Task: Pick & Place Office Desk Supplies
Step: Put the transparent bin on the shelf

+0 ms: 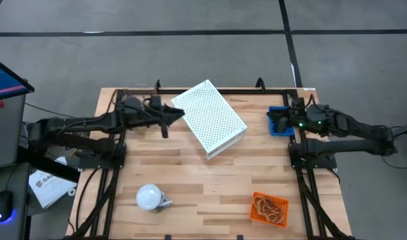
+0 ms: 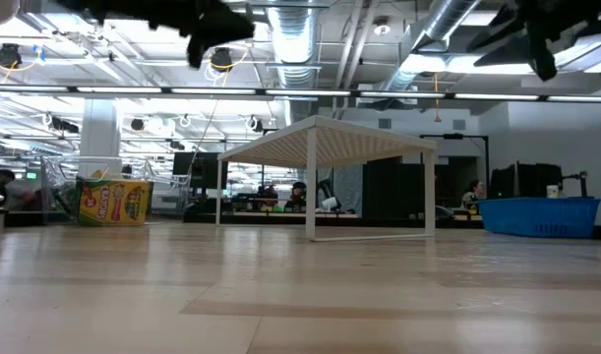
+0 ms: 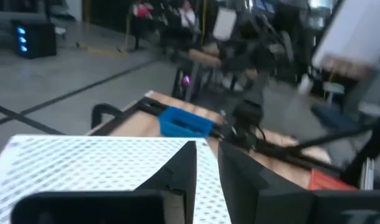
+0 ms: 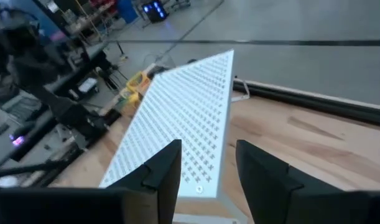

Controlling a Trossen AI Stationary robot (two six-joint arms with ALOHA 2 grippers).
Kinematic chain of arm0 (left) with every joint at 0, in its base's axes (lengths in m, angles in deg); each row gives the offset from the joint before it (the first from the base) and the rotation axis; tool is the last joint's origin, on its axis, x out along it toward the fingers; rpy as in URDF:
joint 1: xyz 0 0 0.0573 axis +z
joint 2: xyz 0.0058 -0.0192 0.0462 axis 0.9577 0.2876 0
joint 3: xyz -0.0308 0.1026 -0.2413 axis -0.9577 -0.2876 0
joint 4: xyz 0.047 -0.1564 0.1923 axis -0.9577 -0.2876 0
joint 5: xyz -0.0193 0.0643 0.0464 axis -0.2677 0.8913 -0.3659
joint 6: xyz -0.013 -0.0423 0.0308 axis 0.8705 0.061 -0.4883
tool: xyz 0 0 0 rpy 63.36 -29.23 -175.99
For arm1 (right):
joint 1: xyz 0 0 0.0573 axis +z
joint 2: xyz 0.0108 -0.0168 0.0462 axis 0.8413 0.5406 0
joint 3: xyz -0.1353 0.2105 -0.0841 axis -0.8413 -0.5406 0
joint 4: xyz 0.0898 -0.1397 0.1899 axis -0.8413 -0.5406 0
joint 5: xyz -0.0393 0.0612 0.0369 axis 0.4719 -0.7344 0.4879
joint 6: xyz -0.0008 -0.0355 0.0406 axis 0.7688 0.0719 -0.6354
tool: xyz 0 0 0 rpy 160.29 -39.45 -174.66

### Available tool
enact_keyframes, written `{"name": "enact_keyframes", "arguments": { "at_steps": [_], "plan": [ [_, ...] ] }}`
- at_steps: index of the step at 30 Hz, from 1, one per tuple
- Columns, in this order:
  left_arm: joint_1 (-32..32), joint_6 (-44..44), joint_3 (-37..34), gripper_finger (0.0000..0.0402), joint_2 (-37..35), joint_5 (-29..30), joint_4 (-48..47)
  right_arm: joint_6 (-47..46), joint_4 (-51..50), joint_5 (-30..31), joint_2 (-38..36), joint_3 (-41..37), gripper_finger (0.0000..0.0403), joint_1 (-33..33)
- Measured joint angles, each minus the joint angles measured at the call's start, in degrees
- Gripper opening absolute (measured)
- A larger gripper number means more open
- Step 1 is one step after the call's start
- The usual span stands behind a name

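Observation:
A yellow-and-green crayon box (image 2: 113, 202) stands upright on the table at the far left, also visible in the right wrist view as the crayon box (image 4: 135, 84). Tan rubber-band loops (image 1: 270, 208) lie in an orange tray (image 1: 255, 215) near the front right. My left gripper (image 1: 178, 115) hangs above the table beside the big white perforated shelf (image 1: 210, 119). Its fingers (image 3: 183, 168) are a narrow gap apart with nothing between them. My right gripper (image 1: 276, 121) hovers open and empty over the blue bin (image 1: 275, 128), pointing at the white shelf.
The white perforated shelf (image 2: 325, 147) stands in the far middle of the table between both arms. The blue bin (image 2: 541, 216) sits at the far right. A white bulb-like object (image 1: 150, 197) lies near the front left. Bare wood stretches across the middle and front.

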Motion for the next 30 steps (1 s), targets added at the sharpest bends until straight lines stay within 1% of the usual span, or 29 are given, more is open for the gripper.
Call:
{"name": "enact_keyframes", "arguments": {
  "at_steps": [3,5,6,10,12,17,20,23,26,30],
  "plan": [
    [4.56,2.10,-7.35,0.0049,-3.81,-2.21,6.02,-0.88,0.11,2.70,0.30,-0.50,0.0148,2.08],
    [6.27,2.27,-10.65,0.0046,-5.52,-2.92,7.99,-2.06,0.20,4.36,0.23,-1.19,0.0149,2.85],
    [6.74,2.04,-11.91,0.0045,-6.56,-3.06,7.54,-2.58,0.21,4.95,0.29,-1.38,0.0151,3.11],
    [8.73,0.50,-14.68,0.0044,-9.66,-3.45,3.52,-4.37,0.29,6.06,0.11,-1.93,0.0157,3.20],
    [10.80,0.45,-16.37,0.0043,-11.75,-4.40,3.51,-4.69,0.29,6.09,0.14,-2.06,0.0160,3.22],
    [17.12,1.66,-20.86,0.0043,-17.62,-11.17,5.99,-5.35,0.31,6.09,0.14,-2.09,0.0162,3.22],
    [19.40,2.25,-23.36,0.0043,-20.57,-13.97,5.95,-5.74,0.28,6.09,0.13,-2.09,0.0162,3.20],
    [19.31,3.62,-25.71,0.0043,-22.10,-14.10,6.61,-7.01,0.20,6.54,0.15,-2.09,0.0162,3.18],
    [16.96,4.78,-27.73,0.0042,-22.64,-13.86,9.16,-8.16,0.22,7.48,0.17,-2.09,0.0162,3.32],
    [12.23,3.50,-29.10,0.0029,-22.63,-10.23,10.08,-8.80,0.23,8.35,0.63,-2.09,0.0162,3.64]
  ]
}}
